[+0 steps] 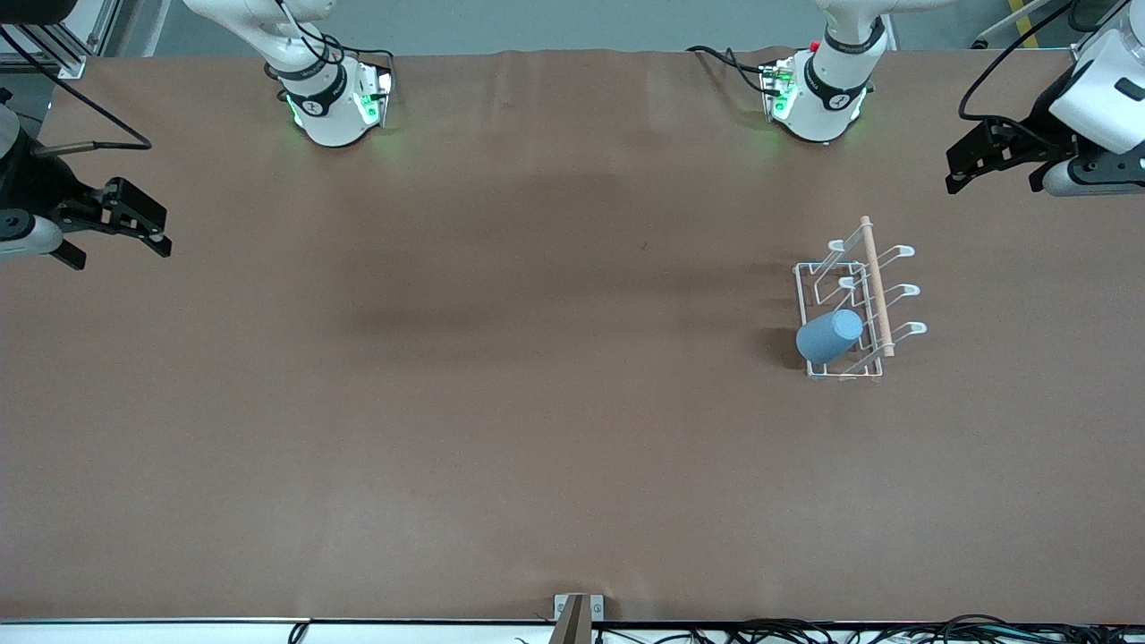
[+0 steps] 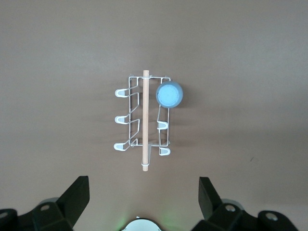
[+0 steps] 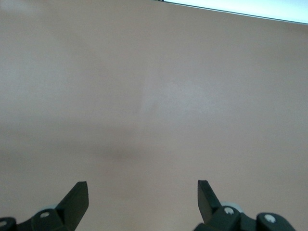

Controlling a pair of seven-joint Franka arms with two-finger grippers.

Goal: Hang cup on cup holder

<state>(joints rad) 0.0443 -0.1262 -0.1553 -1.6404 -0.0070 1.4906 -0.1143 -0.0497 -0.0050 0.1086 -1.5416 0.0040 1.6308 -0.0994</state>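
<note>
**Cup sits on the holder, both end effectors spread and apart from it**

Front view: The cup [image 1: 829, 336] hangs upside down on a prong of the holder [image 1: 857, 304], on the prong nearest the front camera along the side that faces the right arm's end of the surface. Its closed bottom points up and outward. The holder stands on the brown surface [image 1: 501, 402] toward the left arm's end, with its wooden rod [image 1: 877, 286] running along the top. The other prongs carry nothing. The left end effector [image 1: 997, 170] hangs in the air roughly over the holder, well above it, fingers spread and holding nothing. The right end effector [image 1: 121, 234] hangs over the right arm's end of the surface, fingers spread, empty.

Left wrist view: The camera looks down on the holder [image 2: 144, 118] with the rod [image 2: 145, 120] along its middle. The cup [image 2: 169, 94] shows as a pale blue round on an end prong. Both fingers [image 2: 77, 197] of the left end effector [image 2: 143, 192] stand wide apart, clear of the holder.

Right wrist view: Only bare surface [image 3: 154, 96] lies below. The right end effector [image 3: 142, 197] has its fingers [image 3: 77, 197] spread wide with nothing between them.
</note>
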